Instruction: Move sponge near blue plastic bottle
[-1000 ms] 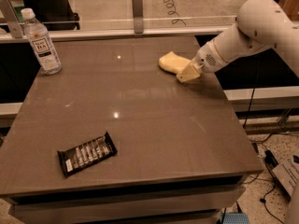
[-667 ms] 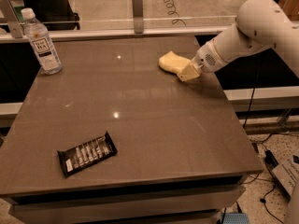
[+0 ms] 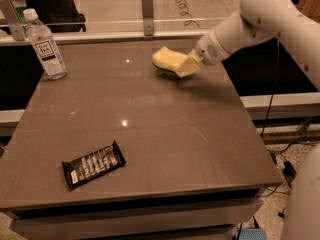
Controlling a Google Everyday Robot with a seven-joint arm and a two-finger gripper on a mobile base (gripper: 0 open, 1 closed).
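Note:
The pale yellow sponge [image 3: 167, 59] is at the far right part of the table, held a little above the surface with a shadow under it. My gripper [image 3: 187, 67] reaches in from the right on the white arm and is shut on the sponge's right end. The blue plastic bottle [image 3: 45, 46], clear with a white cap and white label, stands upright at the table's far left corner, well apart from the sponge.
A black snack-bar wrapper [image 3: 93, 164] lies near the table's front left. The brown table [image 3: 150, 129] has a raised rail with a metal post [image 3: 147, 12] along its far edge. Cables lie on the floor at the right.
The gripper and the sponge have moved left and slightly up off the table. The bottle and wrapper have not moved.

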